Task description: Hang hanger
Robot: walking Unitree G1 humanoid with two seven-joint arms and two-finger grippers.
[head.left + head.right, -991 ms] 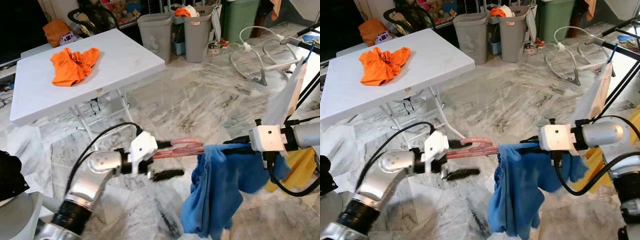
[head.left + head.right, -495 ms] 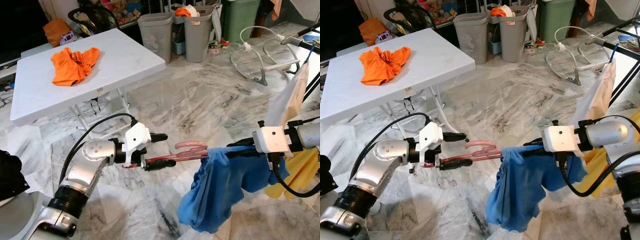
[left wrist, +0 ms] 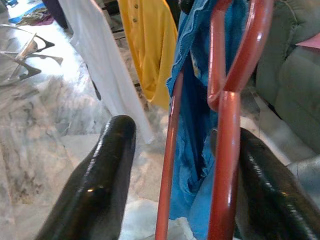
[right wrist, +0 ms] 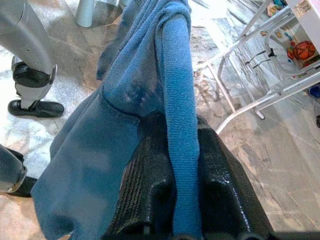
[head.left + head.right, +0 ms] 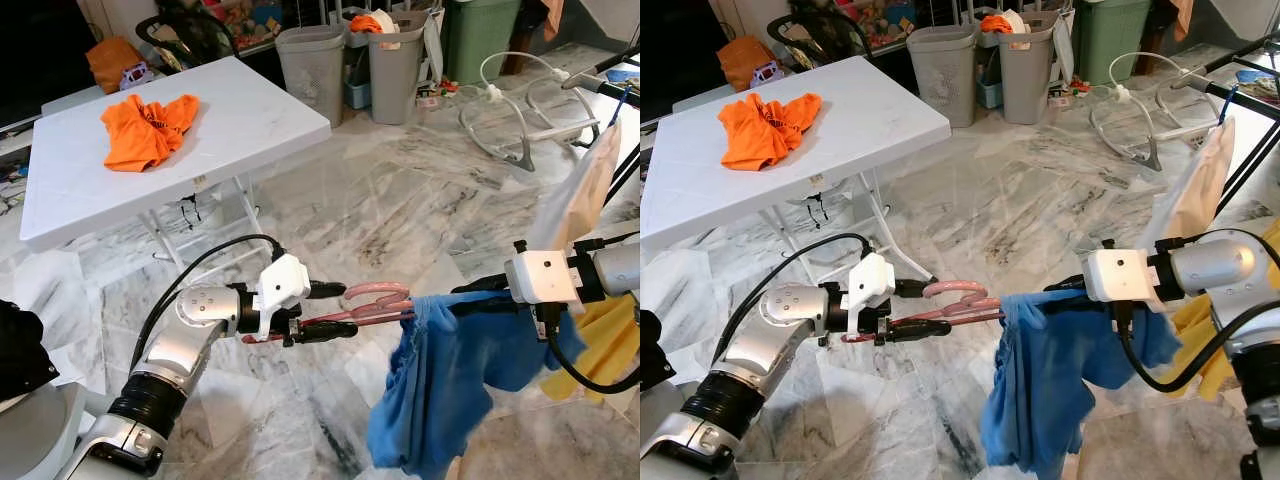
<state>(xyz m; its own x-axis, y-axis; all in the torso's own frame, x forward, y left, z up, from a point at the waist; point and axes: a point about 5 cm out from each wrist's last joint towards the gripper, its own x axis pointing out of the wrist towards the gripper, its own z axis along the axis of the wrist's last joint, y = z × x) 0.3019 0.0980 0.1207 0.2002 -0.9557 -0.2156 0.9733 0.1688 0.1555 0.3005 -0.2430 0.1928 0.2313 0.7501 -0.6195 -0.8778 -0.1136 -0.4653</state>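
A pinkish-red hanger (image 5: 365, 300) lies level between my two arms, its hook end toward my left gripper (image 5: 335, 310). That gripper is open, one finger above and one below the hanger's rods. In the left wrist view the red hanger (image 3: 225, 125) leans against one of the black fingers (image 3: 105, 175). A blue garment (image 5: 440, 380) hangs from the hanger's far end. My right gripper (image 5: 482, 296) is shut on the garment's top edge; in the right wrist view the blue cloth (image 4: 125, 130) is pinched between the pads (image 4: 150, 190).
A white folding table (image 5: 250, 120) with an orange garment (image 5: 148, 128) stands to the far left. Grey bins (image 5: 310, 60) are behind it. A drying rack at right holds a white cloth (image 5: 575, 195) and a yellow garment (image 5: 600, 340). A white frame stands on the marble floor.
My left gripper's fingers have drawn closer around the hanger's rods. The hanger and the blue garment have shifted slightly; the right arm holds about the same place.
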